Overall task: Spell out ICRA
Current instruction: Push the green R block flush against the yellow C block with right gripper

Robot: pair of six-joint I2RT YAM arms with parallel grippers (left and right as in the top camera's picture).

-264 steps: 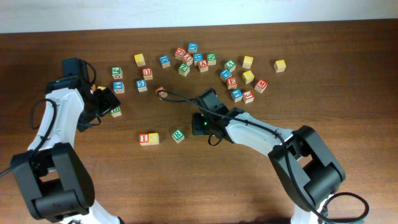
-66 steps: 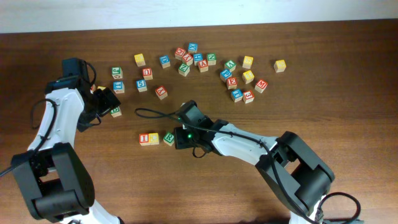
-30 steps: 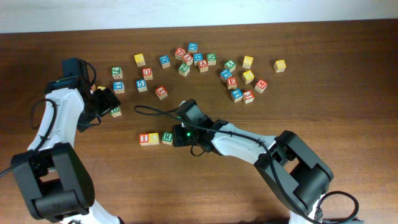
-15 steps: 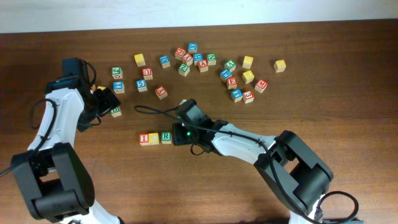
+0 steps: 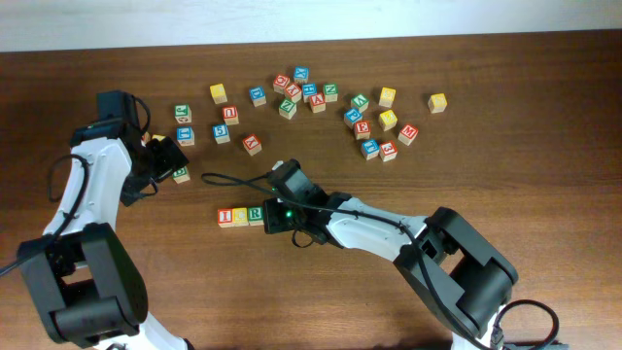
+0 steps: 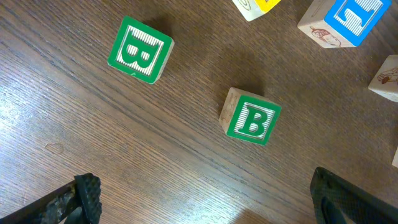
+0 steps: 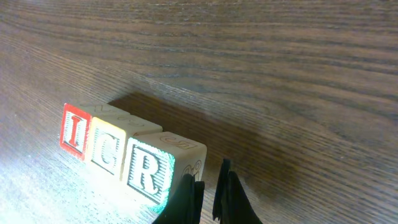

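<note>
Right gripper [image 7: 208, 186] sits low on the wooden table [image 5: 544, 194]. Its two black fingers are drawn almost together with nothing between them, and their tips are just beside the right face of the green R cube [image 7: 149, 169]. Closed like that they make a blunt pusher, which I judge is the reason for the pose: nudging a cube sideways into line needs no grasp. Left gripper [image 6: 202, 196] hangs wide apart and empty over the table's left part, out of the way of the word. Below it lie a green B cube [image 6: 250, 119] and a second green B cube [image 6: 140, 50], neither wanted for the task.

Across the far side of the table lies the scatter of loose letter cubes [image 5: 362, 126], well apart from the working spot, so the word has bare wood around it. The row [image 5: 240, 215] lies near the middle of the table: three cubes side by side, faces touching, letters upright to the right wrist camera. It reads red I cube [image 7: 74, 132], yellow C cube [image 7: 107, 148], then the R at the right end, next to the fingers.

The red A is not in the row, so by my reckoning three letters of four are placed. It should be among the loose cubes, but the overhead lettering is too small to say which one. The next move would want the fingers lifted clear without dragging the R.
</note>
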